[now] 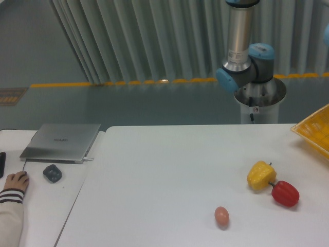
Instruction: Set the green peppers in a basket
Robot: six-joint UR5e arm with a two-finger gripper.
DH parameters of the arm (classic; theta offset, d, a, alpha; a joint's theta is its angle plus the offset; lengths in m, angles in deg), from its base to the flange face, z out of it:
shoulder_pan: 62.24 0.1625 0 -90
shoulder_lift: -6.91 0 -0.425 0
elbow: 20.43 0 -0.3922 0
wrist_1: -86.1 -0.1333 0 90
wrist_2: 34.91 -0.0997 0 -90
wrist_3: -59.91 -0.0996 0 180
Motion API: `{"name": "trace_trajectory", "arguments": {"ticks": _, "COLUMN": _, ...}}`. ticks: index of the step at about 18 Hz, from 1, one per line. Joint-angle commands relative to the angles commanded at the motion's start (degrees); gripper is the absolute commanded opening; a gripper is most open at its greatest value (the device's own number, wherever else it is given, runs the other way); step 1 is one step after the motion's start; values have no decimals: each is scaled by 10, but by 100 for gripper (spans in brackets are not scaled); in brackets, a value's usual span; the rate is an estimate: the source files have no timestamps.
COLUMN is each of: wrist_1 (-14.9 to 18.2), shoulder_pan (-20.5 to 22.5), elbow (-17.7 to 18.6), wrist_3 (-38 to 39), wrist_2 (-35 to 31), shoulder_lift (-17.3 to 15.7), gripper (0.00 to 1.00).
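Observation:
The yellow latticed basket shows only as a corner at the right edge of the table. The green pepper is out of view, and so is my gripper: both have passed beyond the right edge of the frame. Of the arm, only the upright column and the blue-capped joint at the back remain visible.
A yellow pepper and a red pepper lie touching at the table's right. A small pinkish egg sits near the front edge. On the left side table are a closed laptop, a dark grey object and a person's hand.

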Motion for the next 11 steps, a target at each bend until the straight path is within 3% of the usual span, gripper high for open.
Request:
{"name": "trace_trajectory", "arguments": {"ticks": 2, "wrist_1": 0, "shoulder_pan": 25, "elbow": 1, "wrist_3": -47, "wrist_2": 1, "shoulder_lift": 0, "gripper": 28}}
{"name": "trace_trajectory", "arguments": {"ticks": 5, "wrist_1": -4, "shoulder_pan": 42, "elbow": 1, "wrist_3": -83, "wrist_2": 5, "shoulder_lift": 7, "gripper": 50}}
{"name": "trace_trajectory", "arguments": {"ticks": 6, "wrist_1": -4, "shoulder_pan": 43, "elbow": 1, "wrist_3": -84, "wrist_2": 6, "shoulder_lift": 9, "gripper": 65}}
{"name": "trace_trajectory", "arguments": {"ticks": 7, "wrist_1": -5, "shoulder_pan": 42, "elbow": 1, "wrist_3": -85, "wrist_2": 6, "shoulder_lift": 14, "gripper": 87}}
{"name": "trace_trajectory", "arguments": {"ticks": 8, "wrist_1": -5, "shoulder_pan": 43, "elbow": 0, "wrist_3": -85, "wrist_2": 6, "shoulder_lift": 15, "gripper": 100}}
{"name": "trace_trajectory", "arguments": {"ticks": 11, "wrist_1": -6, "shoulder_pan": 41, "elbow": -1, "wrist_3": -86, "wrist_2": 7, "shoulder_lift": 15, "gripper": 100}}
